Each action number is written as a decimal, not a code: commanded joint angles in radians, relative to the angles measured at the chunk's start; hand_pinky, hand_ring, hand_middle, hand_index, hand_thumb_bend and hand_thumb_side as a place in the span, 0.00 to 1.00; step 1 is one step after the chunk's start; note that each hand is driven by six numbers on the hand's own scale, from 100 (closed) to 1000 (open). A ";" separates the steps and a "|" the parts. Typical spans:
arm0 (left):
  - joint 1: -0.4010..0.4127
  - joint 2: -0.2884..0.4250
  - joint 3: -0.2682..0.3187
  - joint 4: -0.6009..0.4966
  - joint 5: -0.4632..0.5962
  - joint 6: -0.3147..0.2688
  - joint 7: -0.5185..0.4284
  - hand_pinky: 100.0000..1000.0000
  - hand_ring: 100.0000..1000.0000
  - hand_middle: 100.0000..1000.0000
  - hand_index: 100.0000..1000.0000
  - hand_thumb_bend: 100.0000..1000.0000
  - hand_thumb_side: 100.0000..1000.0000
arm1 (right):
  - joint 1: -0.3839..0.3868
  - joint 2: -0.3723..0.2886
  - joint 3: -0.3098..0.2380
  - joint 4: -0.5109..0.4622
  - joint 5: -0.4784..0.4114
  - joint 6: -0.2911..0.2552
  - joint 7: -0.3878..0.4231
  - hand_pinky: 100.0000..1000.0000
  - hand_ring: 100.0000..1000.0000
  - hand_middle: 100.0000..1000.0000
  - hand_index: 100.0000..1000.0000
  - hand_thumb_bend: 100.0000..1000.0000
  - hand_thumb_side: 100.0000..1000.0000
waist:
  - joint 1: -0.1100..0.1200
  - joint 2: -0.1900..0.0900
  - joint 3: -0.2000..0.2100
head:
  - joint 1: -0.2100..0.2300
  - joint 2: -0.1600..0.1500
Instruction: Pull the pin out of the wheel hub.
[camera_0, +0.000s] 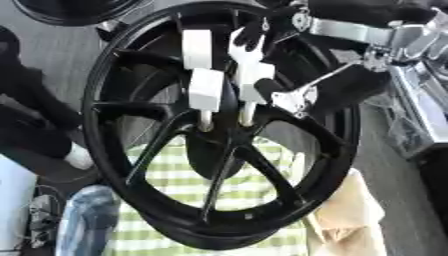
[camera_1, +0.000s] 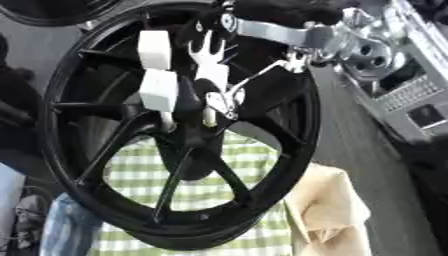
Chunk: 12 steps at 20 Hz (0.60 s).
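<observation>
A grey floor lies behind everything, with a green-and-white checked cloth (camera_0: 188, 192) and a tan, crumpled fabric (camera_0: 350, 220) below. The right hand (camera_0: 258, 65) comes in from the upper right on a silver, jointed arm (camera_0: 367, 35); its black-and-white fingers (camera_0: 248, 42) point left, nearly level, over the middle of the wheel, and I cannot tell whether they are curled round anything. Two blocky white pieces (camera_0: 203, 75) sit just left of it. Beneath them two slim pale pins (camera_0: 246, 114) stand upright in the hub. The wheel hub (camera_0: 131, 165) is glossy black, round, with slanting spokes, standing tilted; its top is cut off. The left hand does not show
</observation>
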 joint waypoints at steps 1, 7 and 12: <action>-0.014 0.020 0.007 -0.020 -0.004 0.001 0.000 0.72 0.76 0.68 0.72 0.00 0.82 | -0.007 -0.022 -0.014 -0.013 0.016 0.007 -0.004 0.78 0.69 0.70 0.86 0.04 0.39 | 0.003 -0.014 0.000 | 0.003 -0.004; -0.013 0.021 0.004 -0.018 -0.004 0.002 -0.003 0.72 0.76 0.68 0.72 0.00 0.82 | -0.002 -0.024 -0.013 0.001 0.037 0.002 -0.008 0.78 0.69 0.70 0.85 0.05 0.39 | 0.003 -0.013 -0.001 | 0.003 -0.006; -0.013 0.021 0.002 -0.017 -0.004 0.002 -0.005 0.72 0.76 0.68 0.71 0.00 0.82 | -0.001 -0.019 -0.009 0.020 0.050 -0.005 -0.009 0.79 0.69 0.70 0.85 0.05 0.41 | 0.003 -0.012 0.000 | 0.003 -0.004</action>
